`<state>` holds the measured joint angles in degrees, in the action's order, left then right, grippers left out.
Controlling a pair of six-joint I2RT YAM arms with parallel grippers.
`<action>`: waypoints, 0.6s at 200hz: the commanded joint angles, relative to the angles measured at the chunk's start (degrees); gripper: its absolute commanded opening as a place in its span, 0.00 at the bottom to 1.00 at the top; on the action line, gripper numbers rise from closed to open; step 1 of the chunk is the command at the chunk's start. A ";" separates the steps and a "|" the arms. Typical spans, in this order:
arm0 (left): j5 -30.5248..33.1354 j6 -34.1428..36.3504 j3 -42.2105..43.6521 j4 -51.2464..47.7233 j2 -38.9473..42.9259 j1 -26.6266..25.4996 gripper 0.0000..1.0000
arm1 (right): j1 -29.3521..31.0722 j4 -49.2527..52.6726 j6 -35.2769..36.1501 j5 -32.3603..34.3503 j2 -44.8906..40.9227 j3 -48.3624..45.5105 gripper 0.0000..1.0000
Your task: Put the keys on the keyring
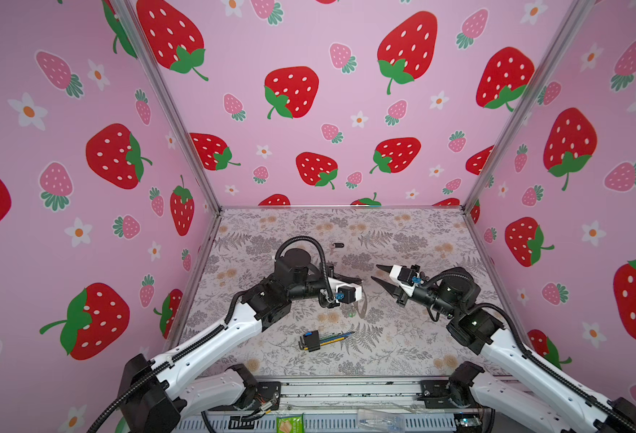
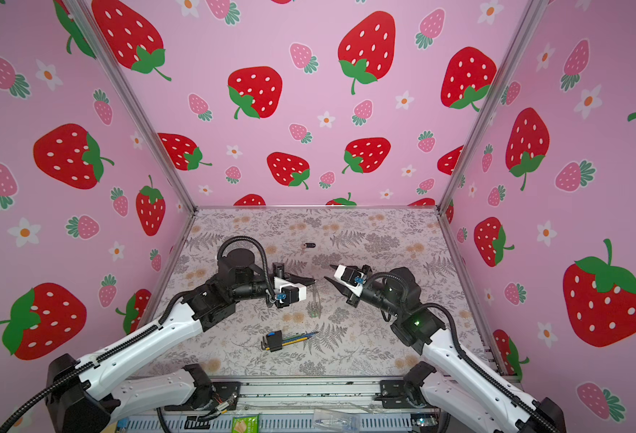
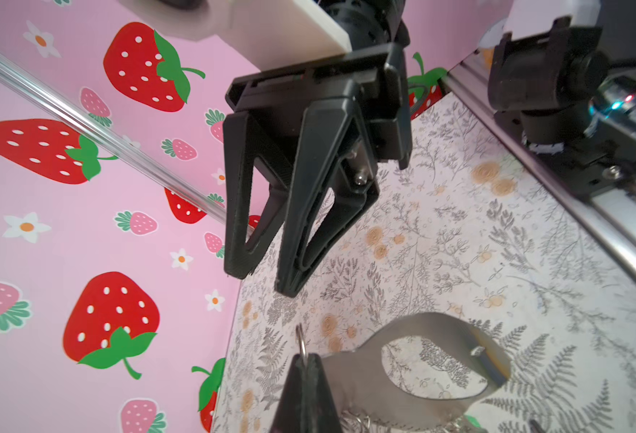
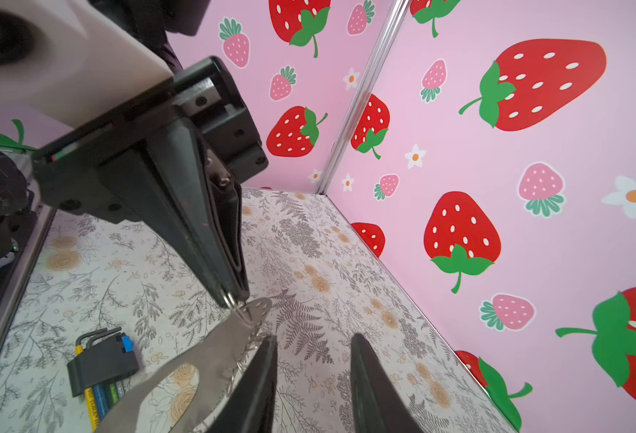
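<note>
Over the desk (image 1: 402, 337), the right claw (image 1: 375, 273) stands partly open and empty, facing the left claw (image 4: 234, 298). The left claw is closed on the keyring (image 3: 432, 326) by one small ring (image 3: 301, 343) only, with the strap dangling, so a nudge could swing it or pull it loose. The black-tagged key (image 1: 337, 246) lies well apart near the back; the green-tagged key is hard to make out, perhaps the green speck (image 3: 472, 421) cut off below the strap.

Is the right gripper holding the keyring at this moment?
No: the right gripper has its fingers apart with nothing between them, while the left gripper pinches the keyring by a metal ring.
</note>
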<state>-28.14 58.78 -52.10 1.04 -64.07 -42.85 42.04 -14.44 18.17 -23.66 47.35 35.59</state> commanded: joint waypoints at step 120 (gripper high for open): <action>2.13 7.87 -6.82 -7.71 -2.95 -1.57 0.00 | 0.15 6.44 3.25 -7.80 4.41 4.27 0.23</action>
<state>-22.96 66.17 -55.16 -5.21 -66.72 -44.16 42.06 -8.49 20.86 -29.02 51.99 38.15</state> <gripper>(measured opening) 0.050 0.243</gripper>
